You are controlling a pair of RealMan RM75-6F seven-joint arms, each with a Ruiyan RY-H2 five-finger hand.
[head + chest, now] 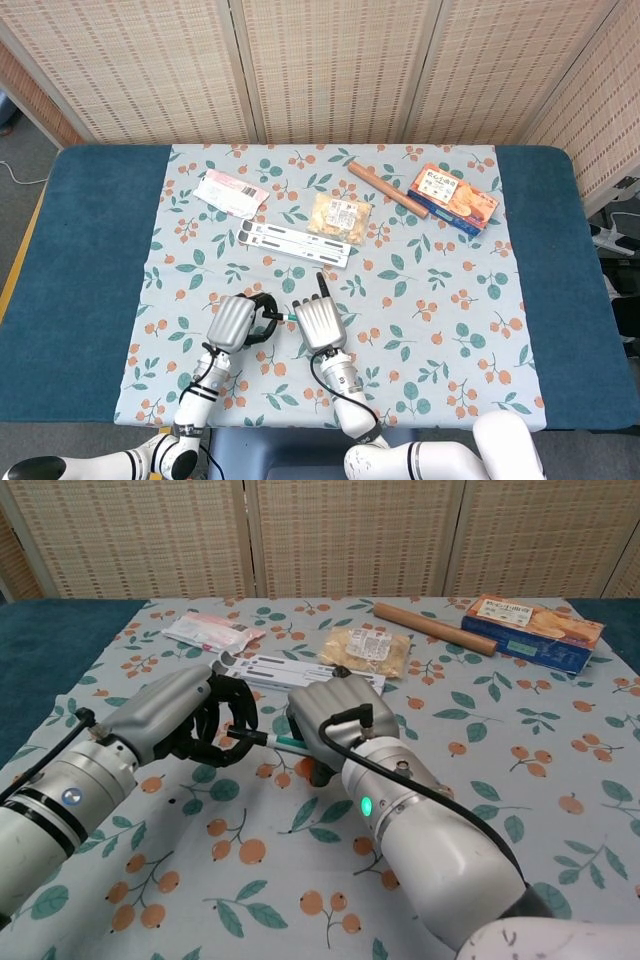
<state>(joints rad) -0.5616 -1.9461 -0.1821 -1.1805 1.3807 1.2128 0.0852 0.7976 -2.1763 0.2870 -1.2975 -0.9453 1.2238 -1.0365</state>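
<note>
From the head view we look down on a table [80, 260] spread with a cloth [440, 330] printed with leaves and orange berries. Far back lie an orange biscuit box [455, 197] whose writing is too small for us to read, a wooden rolling pin [387, 189], a snack bag [338, 217], a white strip [296, 244] and a pink-and-white packet [231, 193]. Near the front edge, our left hand [234, 324] and right hand [320, 322] sit close together, a thin pen [284, 318] bridging the gap between them.

From the chest view we see the pen [272, 742], green with a black tip, running level between the hands. The right hand [335, 725] is curled around its green end. The left hand [190, 718] curls its dark fingers [232, 712] about the black tip, touching it; we cannot tell whether they truly grip it.
</note>
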